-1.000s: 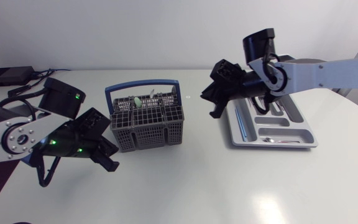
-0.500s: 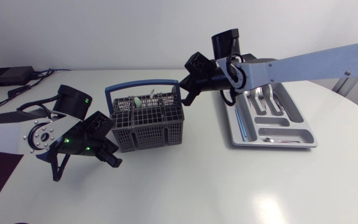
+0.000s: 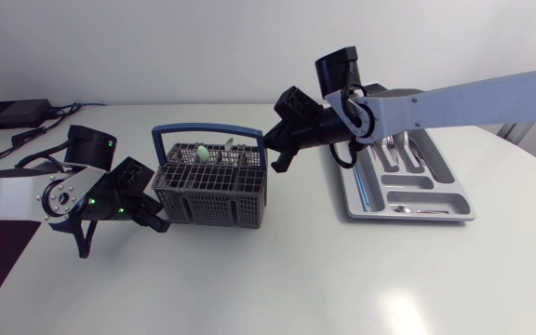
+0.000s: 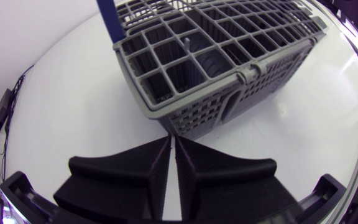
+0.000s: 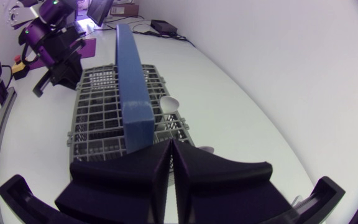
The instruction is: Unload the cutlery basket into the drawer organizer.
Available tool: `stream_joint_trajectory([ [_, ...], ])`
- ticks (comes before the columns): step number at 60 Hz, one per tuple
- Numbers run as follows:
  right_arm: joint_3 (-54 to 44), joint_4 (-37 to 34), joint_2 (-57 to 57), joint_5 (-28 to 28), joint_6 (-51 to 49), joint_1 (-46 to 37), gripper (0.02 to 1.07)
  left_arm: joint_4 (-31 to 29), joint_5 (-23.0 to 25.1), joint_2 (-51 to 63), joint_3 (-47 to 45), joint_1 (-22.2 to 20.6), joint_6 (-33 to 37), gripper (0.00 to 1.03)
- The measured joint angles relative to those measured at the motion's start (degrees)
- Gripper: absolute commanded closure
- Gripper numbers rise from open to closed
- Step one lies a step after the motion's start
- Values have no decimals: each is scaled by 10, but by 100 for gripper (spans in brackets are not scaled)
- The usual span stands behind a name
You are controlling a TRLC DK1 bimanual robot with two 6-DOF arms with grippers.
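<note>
The grey cutlery basket (image 3: 214, 191) with a blue handle (image 3: 207, 128) stands left of centre; a pale spoon (image 3: 201, 152) and grey utensils stick up in its far cells. My left gripper (image 3: 161, 222) is shut and empty, its tips against the basket's near left corner (image 4: 166, 124). In its own view the left gripper (image 4: 171, 140) shows both fingers pressed together. My right gripper (image 3: 274, 162) is shut and empty at the basket's far right corner, its tips (image 5: 170, 144) right beside the foot of the blue handle (image 5: 135, 118). The grey drawer organizer (image 3: 445, 212) lies at the right with some cutlery inside.
A black box with cables (image 3: 12, 113) sits at the table's far left corner. My right arm (image 3: 454, 98) stretches over the organizer's far end. Bare tabletop (image 3: 324, 279) lies in front of the basket and organizer.
Both grippers closed and moved in on the basket, the left to its near left corner, the right to its far right. The basket shifted slightly left and turned a little.
</note>
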Motion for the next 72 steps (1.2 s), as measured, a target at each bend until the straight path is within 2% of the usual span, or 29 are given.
stream_joint_trajectory([
  [16, -67, -17, -76, -10, -1, 57, 97, 33, 30, 37, 23, 24, 5, 93],
  [27, -107, -27, -119, 3, -1, 106, 97, 33, 47, 73, 70, 35, 6, 93],
  [44, -137, -32, -157, 19, 3, 119, 97, 35, 53, 143, 192, 27, -12, 93],
  [52, -140, -32, -168, 49, 5, 138, 97, 37, 55, 176, 238, 17, -24, 93],
  [58, -151, -33, -186, 54, 7, 128, 97, 31, 57, 181, 245, 17, -26, 93],
  [72, -216, -31, -259, 52, 7, 31, 97, 11, 61, 157, 203, 31, -25, 93],
])
